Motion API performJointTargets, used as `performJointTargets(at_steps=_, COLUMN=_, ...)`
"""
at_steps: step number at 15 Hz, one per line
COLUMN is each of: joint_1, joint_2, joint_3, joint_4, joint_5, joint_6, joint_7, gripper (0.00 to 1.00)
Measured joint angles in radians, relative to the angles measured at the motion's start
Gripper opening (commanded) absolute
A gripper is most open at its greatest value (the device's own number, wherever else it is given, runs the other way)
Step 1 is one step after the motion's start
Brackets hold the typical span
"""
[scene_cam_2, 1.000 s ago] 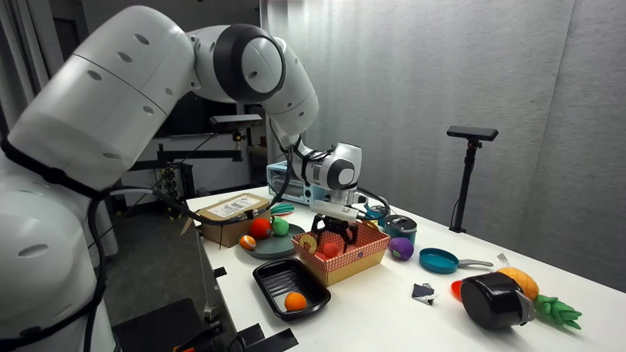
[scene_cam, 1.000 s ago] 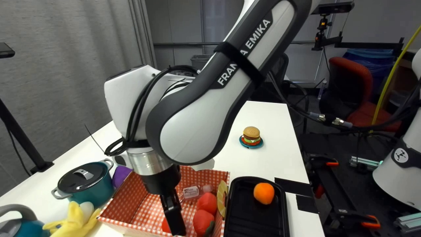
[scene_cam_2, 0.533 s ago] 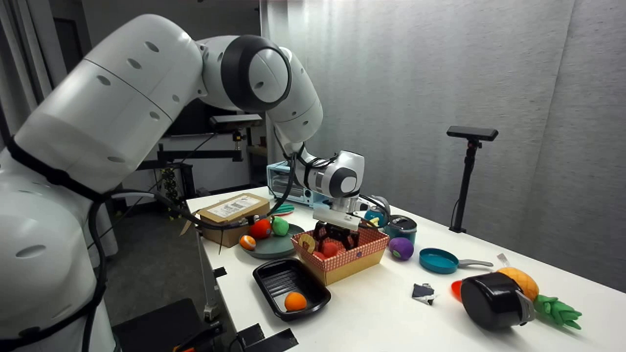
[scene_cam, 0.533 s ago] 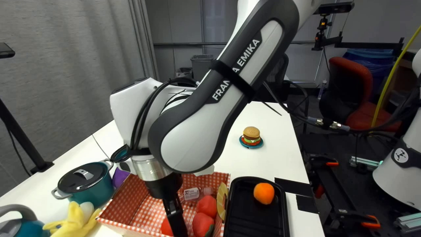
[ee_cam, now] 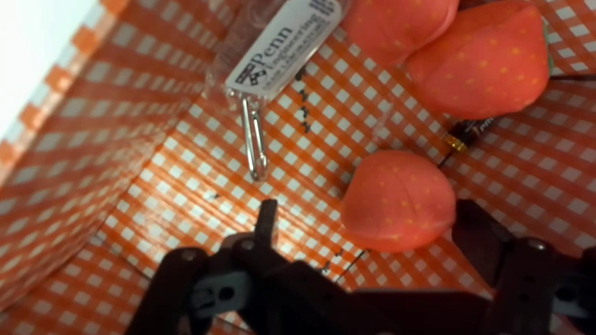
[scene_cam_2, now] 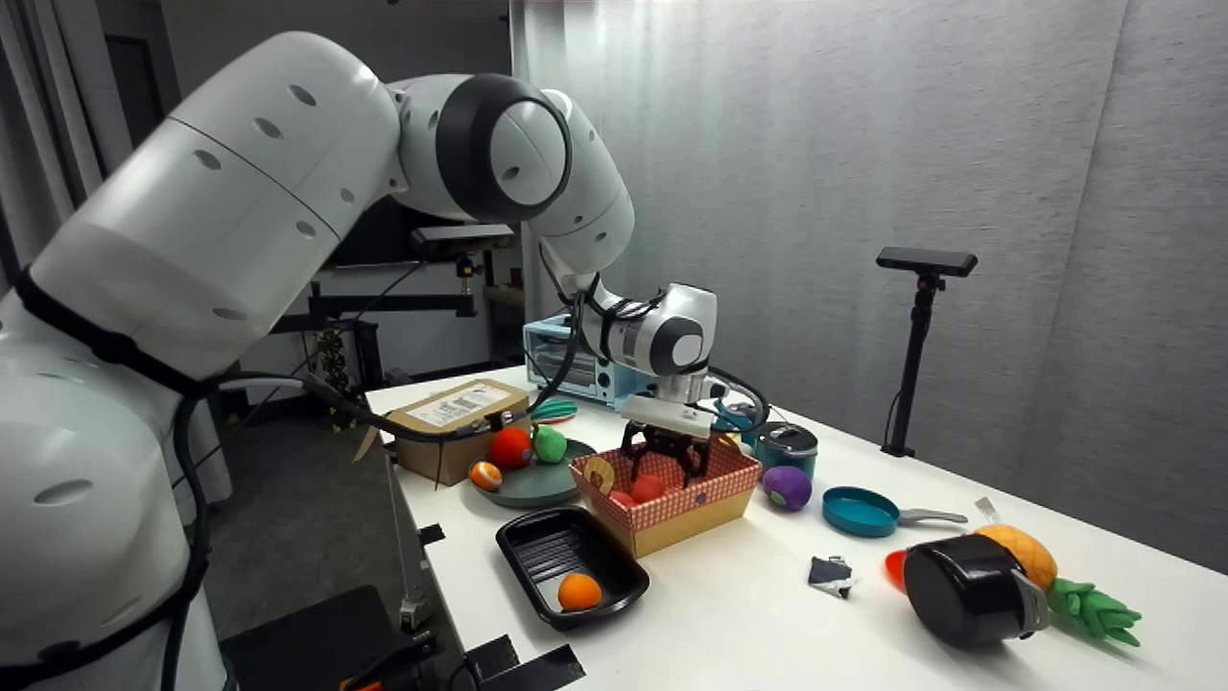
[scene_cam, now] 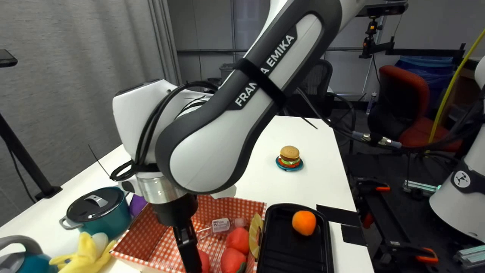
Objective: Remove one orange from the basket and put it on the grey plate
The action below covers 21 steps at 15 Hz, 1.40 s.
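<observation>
In the wrist view, your jaws stand apart along the bottom of the frame, clamped on nothing. A red-orange fruit [ee_cam: 398, 202] with yellow specks, more like a strawberry than an orange, lies right of centre in the gap between them, very near the jaw at frame right; you cannot tell whether they touch. 2 similar fruits [ee_cam: 479, 63] lie at the upper right, and a labelled bottle [ee_cam: 284, 51] at the upper centre.

You can see no true orange in the basket [scene_cam_2: 696, 523]. The orange [scene_cam_2: 579, 592] in sight sits in the dark tray [scene_cam_2: 566, 542], at the lower centre of an exterior view. Left of centre there, on the white surface [scene_cam_2: 748, 614], the grey plate [scene_cam_2: 542, 488] carries a red fruit [scene_cam_2: 511, 448] and a green fruit [scene_cam_2: 550, 444].

The step in hand looks like lining up a pick inside the basket. If the specked fruit is your target, the next move calls for shifting toward frame right to centre it, lowering a little, then closing. Then you would lift clear of the basket's wall before heading for the plate, probably its front.
</observation>
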<state>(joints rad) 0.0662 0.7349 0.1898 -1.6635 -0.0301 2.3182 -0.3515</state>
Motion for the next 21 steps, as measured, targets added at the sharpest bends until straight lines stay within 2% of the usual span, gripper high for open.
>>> performJointTargets(at_steps=9, joint_1=-0.002, joint_2=0.02, joint_3=0.005, joint_4=0.022, joint_5=0.0, joint_6=0.0, joint_7=0.0, gripper=0.88)
performJointTargets(at_steps=10, joint_1=-0.003, joint_2=0.024, joint_3=0.003, joint_4=0.022, joint_5=0.0, joint_6=0.0, joint_7=0.001, gripper=0.65)
performJointTargets(at_steps=11, joint_1=-0.003, joint_2=0.028, joint_3=0.002, joint_4=0.022, joint_5=0.0, joint_6=0.0, joint_7=0.002, gripper=0.62)
performJointTargets(at_steps=18, joint_1=-0.004, joint_2=0.042, joint_3=-0.015, joint_4=0.032, joint_5=0.0, joint_6=0.0, joint_7=0.009, gripper=0.09)
performJointTargets(at_steps=20, joint_1=-0.003, joint_2=0.042, joint_3=-0.015, joint_4=0.033, joint_5=0.0, joint_6=0.0, joint_7=0.009, gripper=0.01)
performJointTargets(at_steps=21, joint_1=-0.002, joint_2=0.042, joint_3=-0.014, joint_4=0.033, joint_5=0.0, joint_6=0.0, joint_7=0.009, gripper=0.04)
